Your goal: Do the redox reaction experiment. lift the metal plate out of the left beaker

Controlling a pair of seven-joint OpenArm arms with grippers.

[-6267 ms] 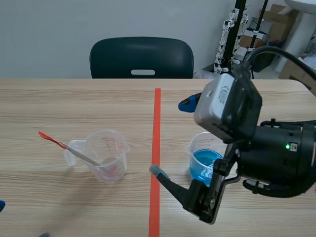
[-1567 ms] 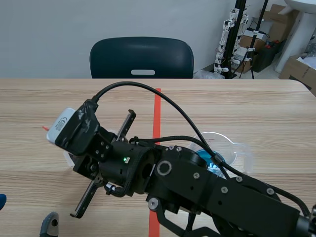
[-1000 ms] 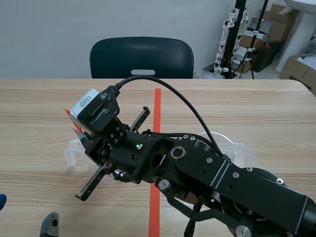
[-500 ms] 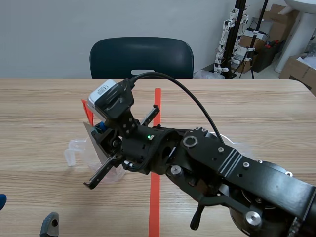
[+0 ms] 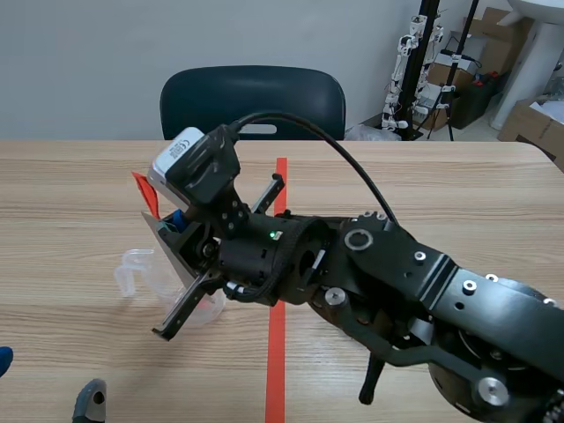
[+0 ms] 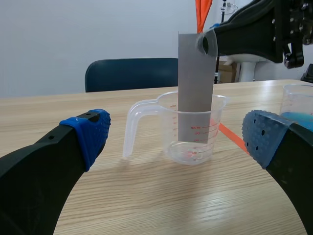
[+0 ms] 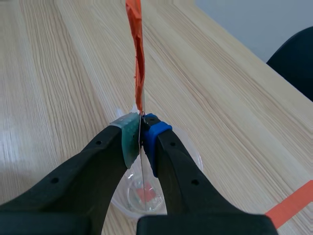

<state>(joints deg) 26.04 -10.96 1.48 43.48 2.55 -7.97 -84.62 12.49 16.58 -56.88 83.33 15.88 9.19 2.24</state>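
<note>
Right gripper (image 7: 141,131) is clamped on the plate (image 6: 195,73), which stands upright with its lower end inside the left beaker (image 6: 168,132). Left gripper (image 6: 178,137) is wide apart, empty.

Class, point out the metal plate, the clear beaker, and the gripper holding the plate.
metal plate (image 6: 195,73): left wrist view, grey face above the rim.
beaker (image 6: 168,129): left wrist view, clear side wall.
right gripper (image 7: 141,128): right wrist view, between its pads.

My right arm (image 5: 397,282): matte black housings, silver screws, round joint caps, one green light (image 5: 273,235). A thick black cable (image 5: 264,115) loops to a white-topped camera box (image 5: 181,152) at the arm's 10 o'clock. Right end effector (image 7: 141,132): black fingers, one grey-green pad (image 7: 128,134), one blue pad (image 7: 152,129). Left end effector (image 6: 178,131): black fingers, blue dotted pads (image 6: 93,129).
</note>
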